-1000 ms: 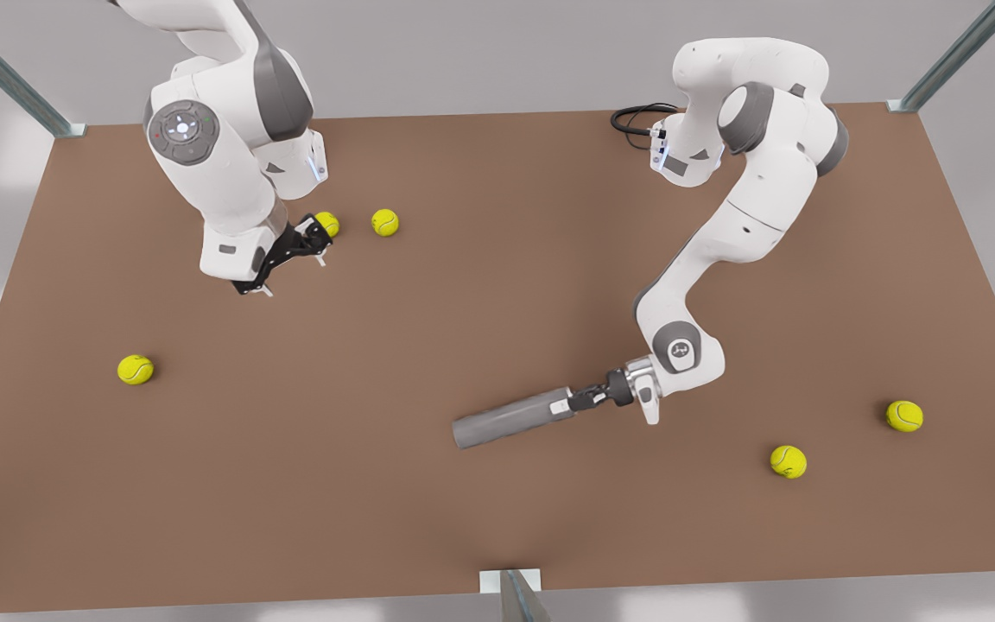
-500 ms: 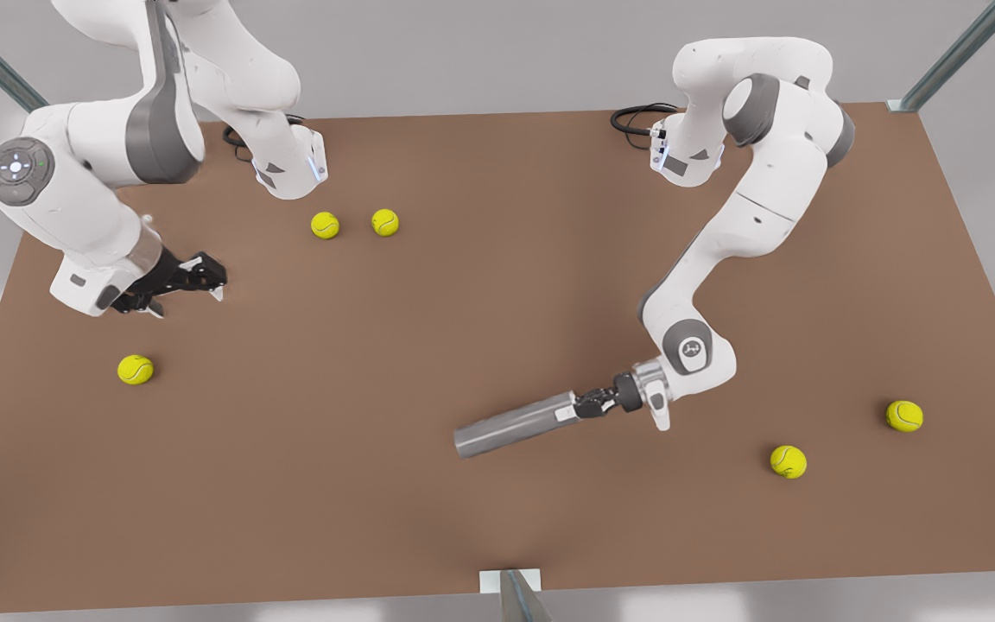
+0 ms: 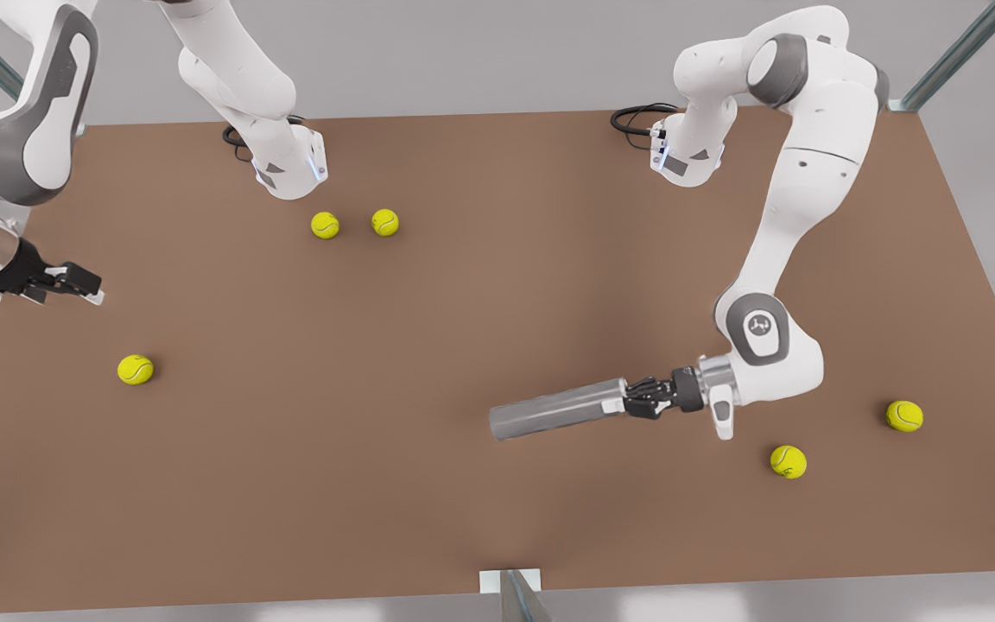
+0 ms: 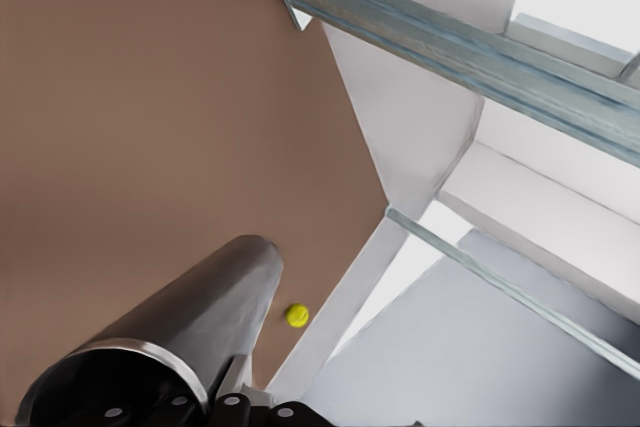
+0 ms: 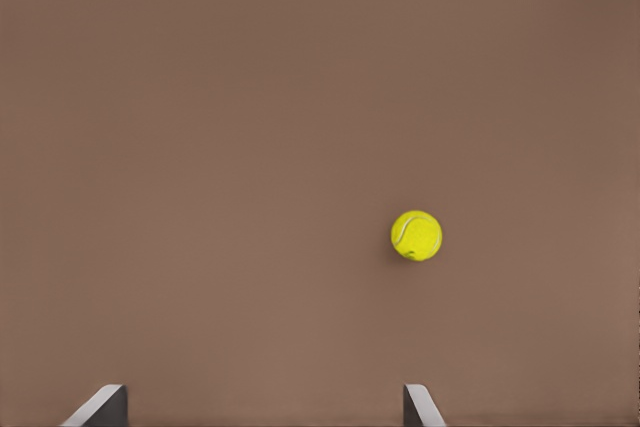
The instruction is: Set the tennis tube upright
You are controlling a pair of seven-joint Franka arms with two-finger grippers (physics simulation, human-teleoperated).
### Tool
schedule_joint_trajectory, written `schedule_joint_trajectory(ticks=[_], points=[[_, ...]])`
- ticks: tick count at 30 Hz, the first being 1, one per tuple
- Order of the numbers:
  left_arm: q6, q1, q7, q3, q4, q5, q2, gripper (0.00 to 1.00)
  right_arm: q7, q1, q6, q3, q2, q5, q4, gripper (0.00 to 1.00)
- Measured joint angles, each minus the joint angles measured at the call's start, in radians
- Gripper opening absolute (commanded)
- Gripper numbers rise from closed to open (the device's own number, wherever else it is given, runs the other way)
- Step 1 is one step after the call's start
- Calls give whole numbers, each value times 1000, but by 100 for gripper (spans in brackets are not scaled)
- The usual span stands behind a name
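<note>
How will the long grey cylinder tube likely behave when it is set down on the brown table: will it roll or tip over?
The matte grey cylinder tube, held by its rim end in the left hand, looks rigid and straight. It is round, so laid flat it would probably roll. It is tall and narrow, so upright it may tip easily. The right hand waits open.

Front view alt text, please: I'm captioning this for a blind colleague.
The left hand is shut on the rimmed end of the grey tennis tube, which lies nearly level over the brown table, toward the front view's right. The right hand waits, open, at the table's left edge. Five tennis balls lie scattered around.
</note>
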Motion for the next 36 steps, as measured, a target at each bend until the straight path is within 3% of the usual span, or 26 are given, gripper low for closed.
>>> schedule_joint_trajectory(ticks=[6,16,23,30,36], points=[[-52,37,-138,0,0,183,-79,21,0,72,-2,0,-3,1,0,100],[-174,68,-275,-5,12,682,-229,21,-2,451,9,0,0,0,-8,100],[-235,73,-276,-3,11,979,-289,21,-2,601,9,0,0,1,-9,100],[-299,95,-265,-2,14,1081,-314,21,-2,589,1,-1,-4,0,-8,100],[-302,92,-262,-4,11,1178,-296,21,-2,413,0,0,-3,0,-9,100]])
